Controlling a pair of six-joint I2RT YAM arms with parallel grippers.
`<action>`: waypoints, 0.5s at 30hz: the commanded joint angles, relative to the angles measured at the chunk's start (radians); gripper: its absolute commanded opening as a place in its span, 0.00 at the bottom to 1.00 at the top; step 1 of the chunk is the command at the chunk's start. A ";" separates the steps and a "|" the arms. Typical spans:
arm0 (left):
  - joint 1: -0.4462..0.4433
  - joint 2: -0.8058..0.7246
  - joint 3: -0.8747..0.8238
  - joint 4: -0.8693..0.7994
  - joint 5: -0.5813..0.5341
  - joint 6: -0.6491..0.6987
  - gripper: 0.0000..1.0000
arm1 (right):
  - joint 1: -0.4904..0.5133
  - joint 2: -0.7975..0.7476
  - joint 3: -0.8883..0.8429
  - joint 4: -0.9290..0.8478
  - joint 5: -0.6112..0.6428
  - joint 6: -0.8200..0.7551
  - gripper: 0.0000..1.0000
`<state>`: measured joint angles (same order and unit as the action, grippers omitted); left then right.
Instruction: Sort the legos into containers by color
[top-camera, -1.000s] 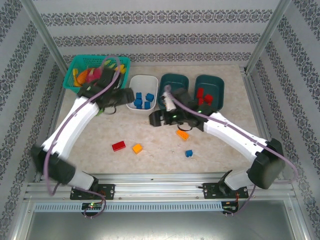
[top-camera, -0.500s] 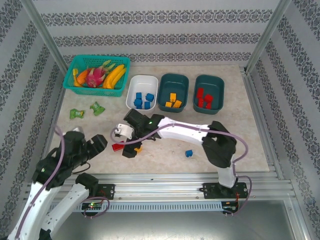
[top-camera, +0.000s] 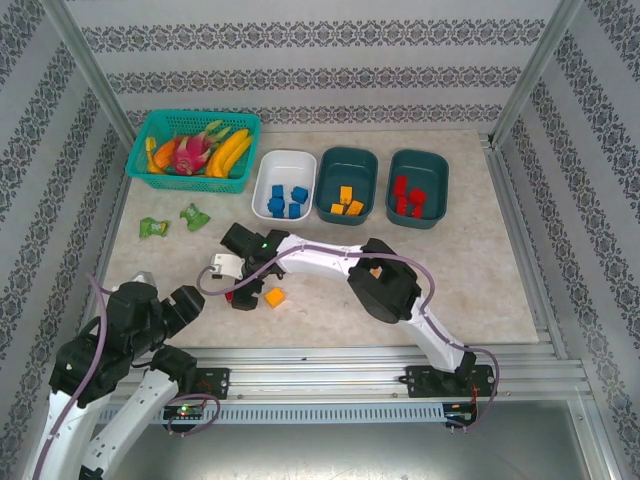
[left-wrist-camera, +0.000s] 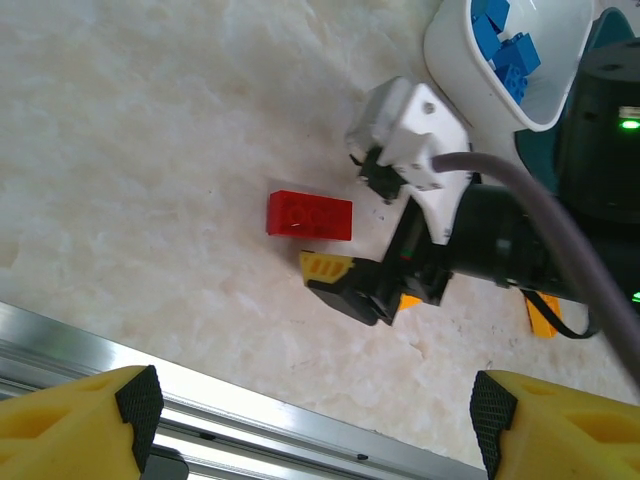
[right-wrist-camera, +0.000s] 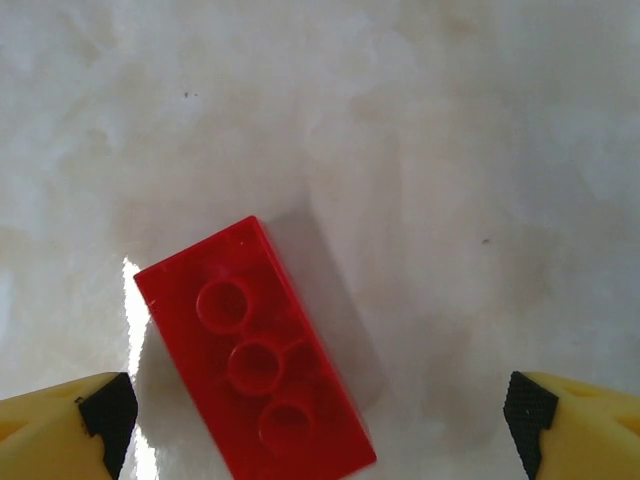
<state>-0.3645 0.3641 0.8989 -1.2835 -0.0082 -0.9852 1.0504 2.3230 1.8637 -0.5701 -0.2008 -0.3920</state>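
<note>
Brick (right-wrist-camera: 255, 350), red, upside down, below spread right gripper (right-wrist-camera: 315, 415).

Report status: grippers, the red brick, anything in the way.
Right gripper open above red brick, ungripped. Left gripper open, empty. Orange brick lies close beside the red one.

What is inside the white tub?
The white tub holds a few blue legos, bunched together at one end. The bit of tub floor beneath them is covered.
</note>
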 joint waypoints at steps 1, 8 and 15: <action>0.007 -0.011 0.035 -0.054 -0.002 -0.007 0.82 | 0.011 0.041 0.064 -0.053 0.020 0.023 0.93; 0.007 -0.012 0.044 -0.054 -0.007 0.003 0.80 | 0.014 0.115 0.165 -0.133 0.028 0.079 0.74; 0.007 -0.012 0.045 -0.052 -0.010 0.006 0.79 | 0.019 0.136 0.193 -0.142 0.033 0.101 0.60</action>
<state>-0.3645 0.3637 0.9230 -1.2984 -0.0086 -0.9848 1.0519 2.4310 2.0239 -0.6720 -0.1787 -0.3107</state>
